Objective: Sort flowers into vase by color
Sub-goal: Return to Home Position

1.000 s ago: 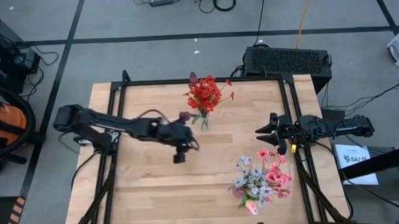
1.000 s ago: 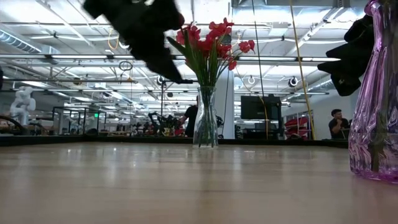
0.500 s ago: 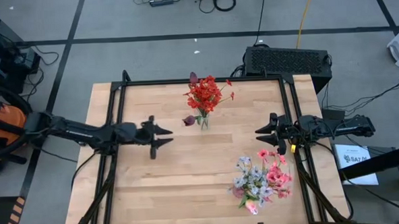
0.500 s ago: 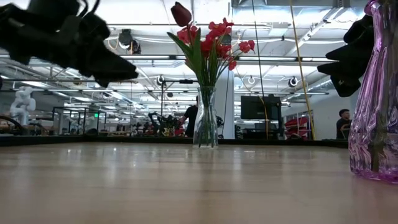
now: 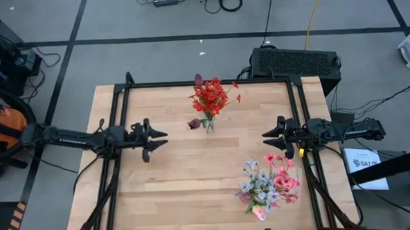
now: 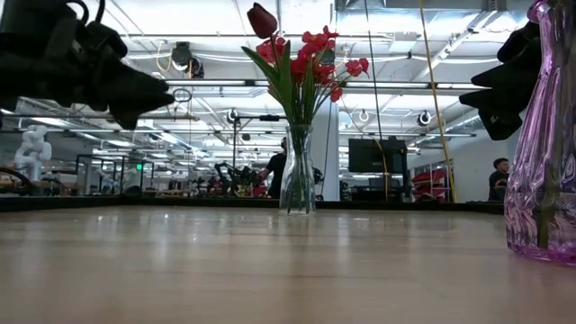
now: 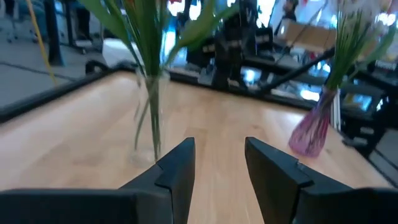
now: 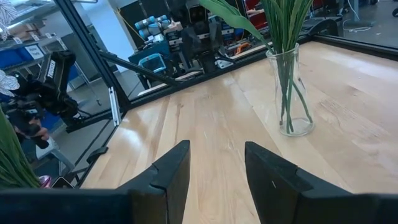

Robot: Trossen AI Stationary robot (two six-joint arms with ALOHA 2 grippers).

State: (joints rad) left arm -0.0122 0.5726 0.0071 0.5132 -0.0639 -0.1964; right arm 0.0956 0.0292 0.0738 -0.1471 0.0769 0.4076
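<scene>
The left gripper (image 5: 163,140) hangs over the left part of the table with its two dark, wedge-shaped fingers (image 7: 177,168) spread apart and nothing between them, pointing toward the table's middle. Opposite it, the right gripper (image 5: 268,140) waits at the table's right edge, likewise released and empty, its fingers (image 8: 174,171) aimed inward. Between the two lies a bare stretch of pale, smooth-grained wooden table (image 5: 194,178), bounded by a thin black metal frame (image 5: 296,104) along its sides. Toward the far edge, near the centre, stands a slim clear glass vase (image 5: 209,126) with a flared foot, holding green stems topped by bright red clusters (image 5: 212,95) and dark maroon tulip buds (image 5: 193,123); one bud droops low beside the vase rim, another rises above the reds. Near the front right corner a ribbed, translucent purple vase (image 6: 540,162) holds the pink blossoms (image 5: 284,177) and pale white-grey sprays (image 5: 260,185), its bouquet spreading close to the right frame rail, just in front of the right gripper. The two vases stand well apart, and the left gripper is clear of both.
</scene>
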